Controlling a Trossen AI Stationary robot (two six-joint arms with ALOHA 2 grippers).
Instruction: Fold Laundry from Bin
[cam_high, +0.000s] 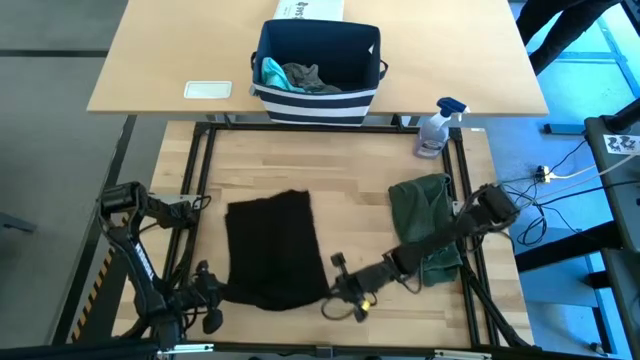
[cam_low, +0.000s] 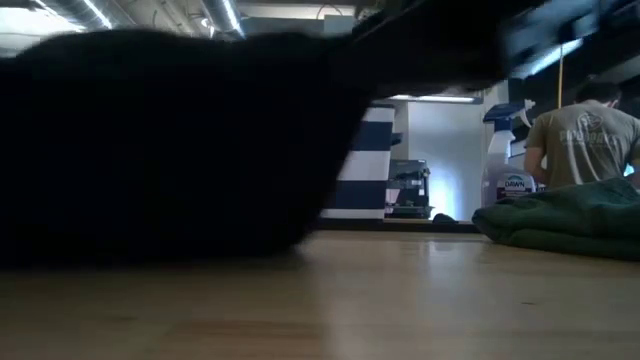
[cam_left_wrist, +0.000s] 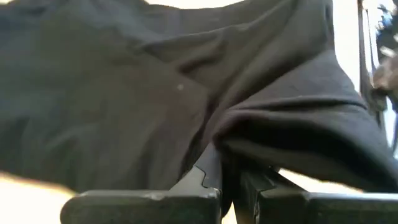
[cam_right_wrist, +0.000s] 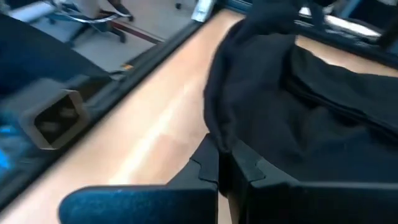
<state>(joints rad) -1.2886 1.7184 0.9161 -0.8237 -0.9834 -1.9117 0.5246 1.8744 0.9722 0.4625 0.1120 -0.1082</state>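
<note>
Now, from the high view, I have the black T-shirt (cam_high: 270, 248) lying part-folded as a tall rectangle at about 6 o'clock on the wooden surface (cam_high: 350, 180). My left pincer (cam_high: 207, 297) sits at its lower-left corner and my right pincer (cam_high: 345, 297) at its lower-right corner. The olive-green piece (cam_high: 425, 212) lies bunched at 4 o'clock, apart from the black one. The bin (cam_high: 318, 98), navy fabric with white stripes, stands at 12 o'clock with teal and grey cloth inside.

In the low view the black cloth fills the left half as a dark mass, and the green heap rests on the wood at 3 o'clock.

In the left wrist view my fingers (cam_left_wrist: 186, 190) are pressed together on a fold of the black hem. In the right wrist view my fingers (cam_right_wrist: 208, 165) likewise pinch the shirt's edge.

I judge the shirt light, limp and matte; it will sag and slide, so corners and hems are the places to hold.
</note>
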